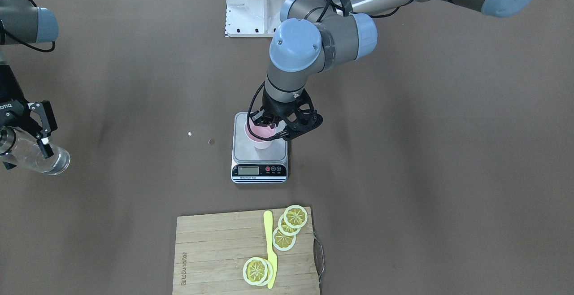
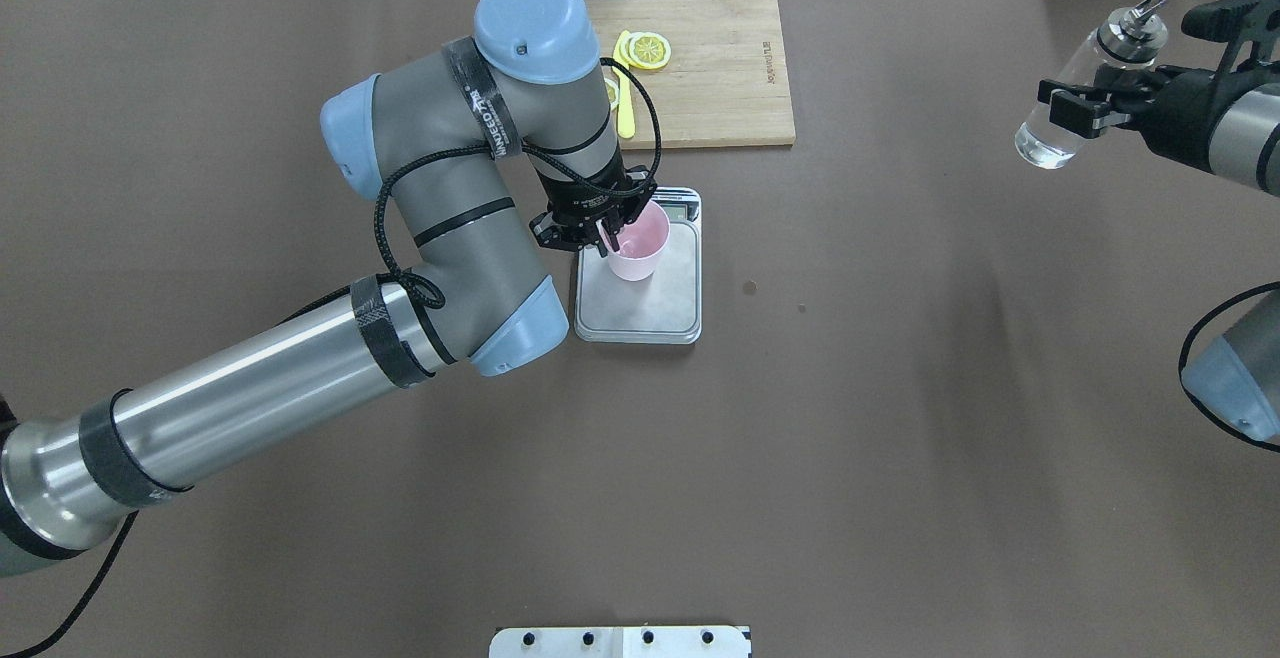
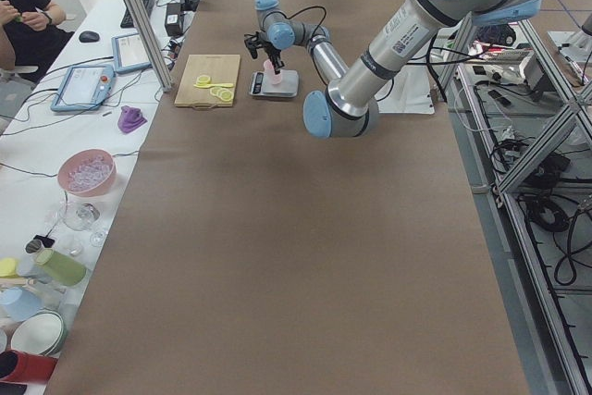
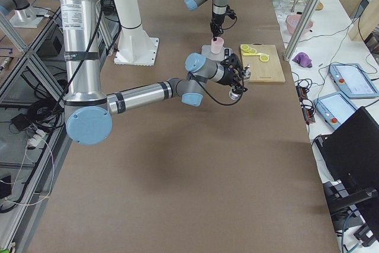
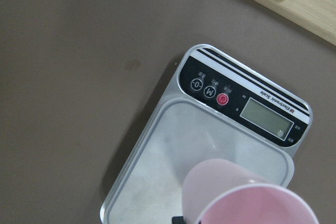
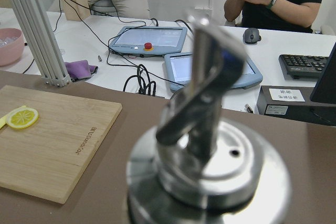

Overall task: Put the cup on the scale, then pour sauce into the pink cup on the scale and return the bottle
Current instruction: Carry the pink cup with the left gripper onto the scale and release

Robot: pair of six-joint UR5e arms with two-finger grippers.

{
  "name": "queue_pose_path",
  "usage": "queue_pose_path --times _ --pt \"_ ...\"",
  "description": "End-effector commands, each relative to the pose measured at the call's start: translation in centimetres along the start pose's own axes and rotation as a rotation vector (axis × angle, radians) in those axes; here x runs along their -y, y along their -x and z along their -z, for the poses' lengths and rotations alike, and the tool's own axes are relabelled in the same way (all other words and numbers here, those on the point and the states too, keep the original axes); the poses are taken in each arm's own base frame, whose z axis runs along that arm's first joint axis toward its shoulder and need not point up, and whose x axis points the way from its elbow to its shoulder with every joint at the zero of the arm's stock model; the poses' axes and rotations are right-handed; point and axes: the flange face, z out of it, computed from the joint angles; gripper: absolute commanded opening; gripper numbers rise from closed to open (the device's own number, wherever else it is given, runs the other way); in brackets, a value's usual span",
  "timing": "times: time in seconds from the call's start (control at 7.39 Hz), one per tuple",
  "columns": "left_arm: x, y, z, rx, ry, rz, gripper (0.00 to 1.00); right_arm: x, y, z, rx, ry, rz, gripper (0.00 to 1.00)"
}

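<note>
The pale pink cup (image 2: 640, 250) is upright over the scale's steel platform (image 2: 660, 308); I cannot tell whether its base touches. My left gripper (image 2: 612, 234) is shut on the cup's rim, one finger inside and one outside. The left wrist view shows the cup (image 5: 247, 198) over the scale (image 5: 168, 150), whose LCD strip faces away from me. My right gripper (image 2: 1092, 103) is shut on the clear glass bottle (image 2: 1060, 118), held tilted in the air far to the right, clear sauce in its bottom. Its metal pourer cap (image 6: 210, 171) fills the right wrist view.
A wooden cutting board (image 2: 725, 73) with lemon slices (image 2: 648, 49) and a yellow knife (image 2: 626, 118) lies just beyond the scale. A white mounting plate (image 1: 262, 6) sits at the robot's side. Two small specks (image 1: 189, 133) mark the brown table between scale and bottle.
</note>
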Motion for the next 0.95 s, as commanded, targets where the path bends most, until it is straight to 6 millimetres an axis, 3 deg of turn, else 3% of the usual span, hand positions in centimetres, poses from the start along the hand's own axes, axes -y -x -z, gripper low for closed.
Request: queue_pose_path --times 0.0,0.14,0.27,0.68,0.81 --pt "0.1 0.3 -0.2 0.003 -0.003 0.004 0.25 0.0 -0.1 0.0 -0.001 0.0 0.0 0.0" --pt "0.1 0.3 -0.2 0.002 -0.002 -0.005 0.5 0.0 -0.1 0.0 -0.002 -0.001 -0.001 0.0" --pt "-0.1 0.2 0.0 -0.003 -0.006 -0.009 0.98 0.0 -0.1 0.1 0.0 -0.001 -0.001 0.0" --pt "-0.6 0.8 1.5 -0.031 -0.01 -0.022 0.99 0.0 -0.1 0.0 -0.001 0.0 -0.001 0.0" --pt "0.2 1.8 3.4 -0.056 -0.015 -0.019 0.99 0.2 0.1 -0.1 -0.001 0.0 0.0 0.0"
